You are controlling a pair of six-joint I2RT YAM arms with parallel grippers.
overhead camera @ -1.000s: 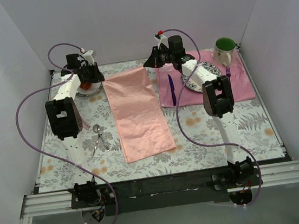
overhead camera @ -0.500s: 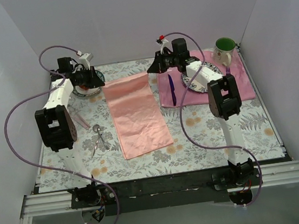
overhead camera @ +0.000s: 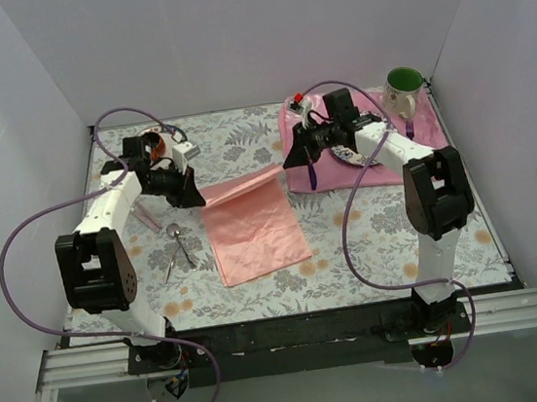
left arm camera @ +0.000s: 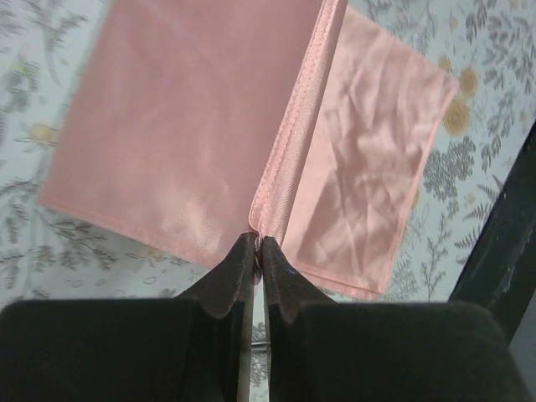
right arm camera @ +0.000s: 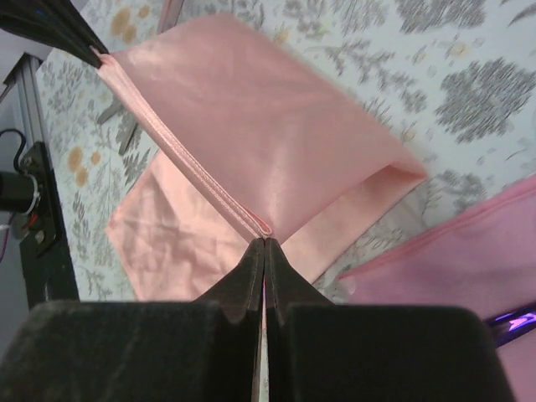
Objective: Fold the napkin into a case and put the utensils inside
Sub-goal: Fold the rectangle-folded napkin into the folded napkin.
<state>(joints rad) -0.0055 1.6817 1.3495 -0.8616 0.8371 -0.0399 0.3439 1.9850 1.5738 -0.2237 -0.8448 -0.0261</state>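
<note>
The salmon-pink napkin [overhead camera: 253, 230] lies mid-table with its far edge lifted and held taut between both grippers. My left gripper [overhead camera: 194, 194] is shut on the left end of that hemmed edge. My right gripper [overhead camera: 289, 162] is shut on the right end. In the left wrist view the fingertips of that gripper [left arm camera: 258, 243] pinch the hem, and the napkin [left arm camera: 184, 126] hangs folded over its lower layer. The right wrist view shows the same pinch by the right gripper [right arm camera: 265, 241] on the napkin [right arm camera: 276, 134]. The silver utensils [overhead camera: 178, 250] lie left of the napkin.
A pink placemat [overhead camera: 368, 173] lies at the right, bearing a purple knife [overhead camera: 311, 172], a plate [overhead camera: 353, 154] and a purple fork [overhead camera: 410, 129]. A green-lined mug [overhead camera: 402, 88] stands at the back right. A bowl [overhead camera: 150, 143] sits at the back left.
Both grippers have drawn the napkin's far edge up and toward the near side, so the long strip now shows about half as long. Both arms pulled back from the far end.
</note>
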